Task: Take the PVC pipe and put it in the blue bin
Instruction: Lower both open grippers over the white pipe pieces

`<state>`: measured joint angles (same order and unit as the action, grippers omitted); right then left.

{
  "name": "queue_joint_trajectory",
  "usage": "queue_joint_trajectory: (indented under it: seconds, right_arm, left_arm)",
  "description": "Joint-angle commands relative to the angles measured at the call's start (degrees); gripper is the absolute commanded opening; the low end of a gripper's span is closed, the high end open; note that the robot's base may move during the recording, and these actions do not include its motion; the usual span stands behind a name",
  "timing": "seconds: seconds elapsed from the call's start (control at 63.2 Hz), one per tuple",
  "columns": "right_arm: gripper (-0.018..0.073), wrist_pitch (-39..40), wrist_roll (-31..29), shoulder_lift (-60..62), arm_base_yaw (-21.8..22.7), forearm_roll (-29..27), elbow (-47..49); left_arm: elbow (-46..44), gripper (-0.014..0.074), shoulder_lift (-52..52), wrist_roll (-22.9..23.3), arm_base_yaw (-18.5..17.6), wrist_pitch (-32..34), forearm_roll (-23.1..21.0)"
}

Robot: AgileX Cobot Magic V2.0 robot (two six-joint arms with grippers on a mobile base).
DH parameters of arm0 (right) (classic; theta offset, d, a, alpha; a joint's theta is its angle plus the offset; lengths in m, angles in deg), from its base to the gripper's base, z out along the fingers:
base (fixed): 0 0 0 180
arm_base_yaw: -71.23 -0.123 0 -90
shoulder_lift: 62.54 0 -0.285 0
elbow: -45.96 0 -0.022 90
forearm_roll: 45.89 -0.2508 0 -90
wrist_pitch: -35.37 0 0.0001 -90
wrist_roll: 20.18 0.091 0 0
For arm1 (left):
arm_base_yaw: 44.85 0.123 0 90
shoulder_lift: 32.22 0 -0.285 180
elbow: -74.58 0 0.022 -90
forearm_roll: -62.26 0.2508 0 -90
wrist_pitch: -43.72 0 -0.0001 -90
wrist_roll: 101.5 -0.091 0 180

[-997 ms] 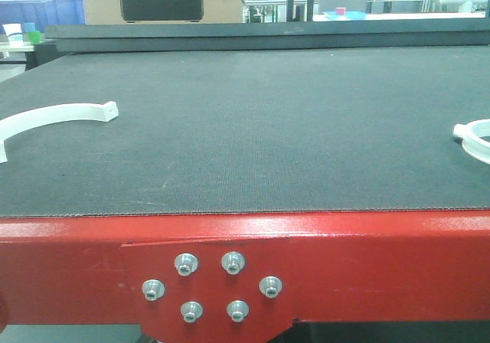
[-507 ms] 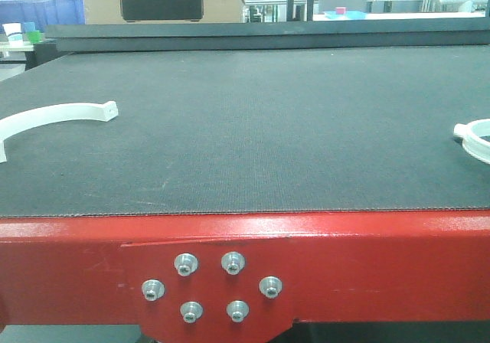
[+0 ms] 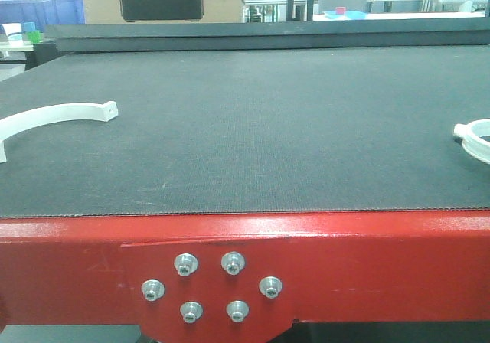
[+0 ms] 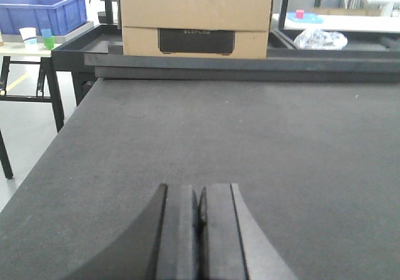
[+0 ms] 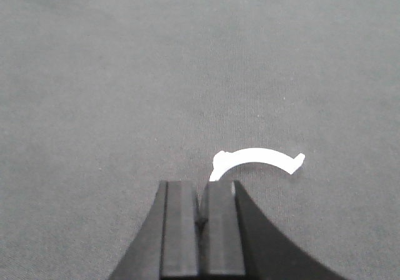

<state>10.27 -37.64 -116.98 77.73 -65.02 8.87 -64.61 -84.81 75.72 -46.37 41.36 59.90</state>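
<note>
The left hand is closed, its two dark fingers pressed together with nothing between them, high over the dark table. The right hand is likewise closed and empty above the same surface. Just beyond its fingertips lies a white curved PVC piece, one end partly hidden behind a finger. From the front, one white arc lies at the table's left and runs to the picture's edge. A second white piece at the far right is mostly cropped, so its full shape cannot be made out. Which of the two the right wrist camera shows I cannot tell. A red frame with six bolts runs along the table's near edge. Past the far edge stands a cardboard box. Left of it the blue bin sits on a separate stand, well apart from the white pieces, with a white cup and a green cup in front.
</note>
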Motion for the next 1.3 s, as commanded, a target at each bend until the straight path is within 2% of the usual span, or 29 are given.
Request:
queue_joint_trajectory:
  seconds: [0.0, 0.063, 0.127, 0.285, 0.317, 0.427, 0.507, 0.633, 0.744, 1.029, 1.282]
  right_arm:
    - [-0.0162, 0.5, -2.0, -1.3, 0.3, 0.5, 0.5]
    - [-0.0144, -0.9, -3.1, -2.7, 0.3, 0.5, 0.5]
    - [-0.0084, -2.1, -3.1, -3.9, 0.3, 0.5, 0.5]
    - [0.0141, -2.4, -3.1, -7.5, 0.3, 0.5, 0.5]
    - [0.0214, -2.4, -3.1, -8.5, 0.3, 0.5, 0.5]
    - [0.0311, -1.5, -3.1, -11.2, 0.3, 0.5, 0.5]
    - [0.0319, -0.5, -3.1, -12.9, 0.3, 0.5, 0.5]
    - [0.0318, 2.8, -3.1, -16.2, 0.3, 0.5, 0.5]
    - [0.0318, 5.2, -3.1, -18.7, 0.3, 0.5, 0.5]
    - [0.0318, 5.8, -3.1, -27.0, 0.3, 0.5, 5.8]
    - [0.0318, 1.9, -4.5, -35.0, 0.3, 0.6, 12.1]
  left_arm:
    - [-1.1, -0.0111, -1.9, 0.1, 0.3, -0.3, 0.7]
    - [-2.1, -0.0111, -3.7, 0.1, 0.3, -2.2, 0.7]
    - [-2.7, -0.0111, -5.4, 0.1, 0.3, -3.3, 0.7]
    - [-3.4, -0.0111, -9.5, 0.1, 0.3, -3.8, -0.6]
    - [-3.5, -0.0111, -10.7, 0.1, 0.3, -4.3, -1.2]
    - [-3.5, -0.0094, -13.5, 0.1, 0.3, -4.9, -1.1]
    - [-3.5, -0.0024, -14.8, 0.1, 0.3, -5.2, -1.1]
    - [-3.6, 0.0155, -16.9, 0.1, 0.3, -5.2, -1.1]
    - [-3.6, 0.0248, -18.6, 0.1, 0.3, -2.9, -1.1]
    - [-3.9, 0.0265, -22.8, 0.1, 0.3, 0.9, -1.1]
    - [-3.9, 0.0265, -25.2, 0.1, 0.3, 1.4, -1.1]
